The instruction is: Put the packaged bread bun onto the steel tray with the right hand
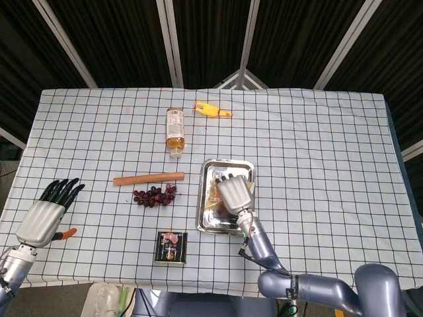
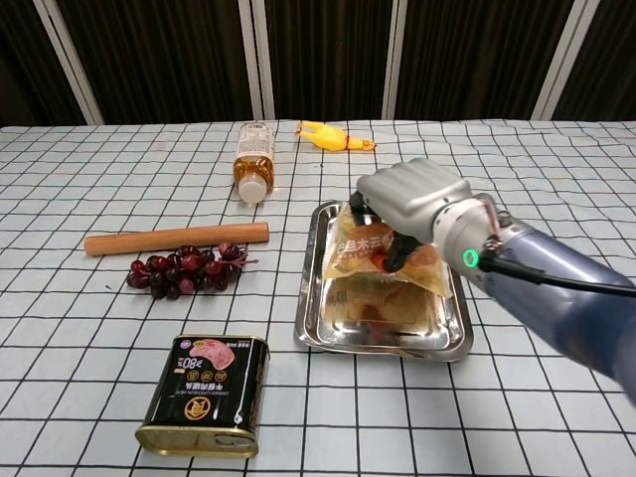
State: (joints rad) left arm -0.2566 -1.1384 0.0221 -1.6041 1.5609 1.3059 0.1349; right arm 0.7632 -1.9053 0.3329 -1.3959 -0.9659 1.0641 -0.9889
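My right hand (image 1: 234,194) (image 2: 409,202) grips the packaged bread bun (image 2: 376,258), a clear wrapper with an orange-brown bun, just above the steel tray (image 1: 210,220) (image 2: 320,328). In the head view the hand covers most of the bun (image 1: 217,198). The bun's reflection shows on the tray's floor; I cannot tell if the package touches it. My left hand (image 1: 45,214) lies at the table's near left corner with its fingers spread, holding nothing.
Left of the tray lie a bunch of dark grapes (image 2: 183,269), a wooden stick (image 2: 176,238) and a luncheon meat tin (image 2: 204,394). A bottle (image 2: 254,157) and a yellow rubber chicken (image 2: 333,135) lie behind the tray.
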